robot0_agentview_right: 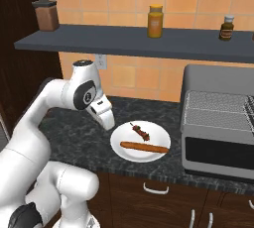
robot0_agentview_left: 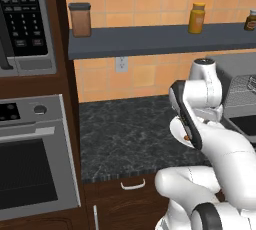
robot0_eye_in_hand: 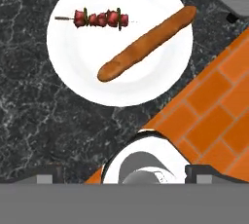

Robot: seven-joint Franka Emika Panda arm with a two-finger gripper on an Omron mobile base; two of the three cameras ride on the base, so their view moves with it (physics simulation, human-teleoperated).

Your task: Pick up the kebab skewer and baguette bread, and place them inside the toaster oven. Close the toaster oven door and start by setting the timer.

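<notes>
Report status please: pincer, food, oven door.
Pincer open, empty, above plate. Kebab skewer and baguette bread lie apart on plate. Toaster oven door open.

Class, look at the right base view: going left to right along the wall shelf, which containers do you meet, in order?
Brown canister with dark lid → amber jar with yellow lid → small dark bottle, all standing on the grey shelf.

No text is legible — the microwave keypad (robot0_agentview_left: 22, 21) labels blur.
</notes>
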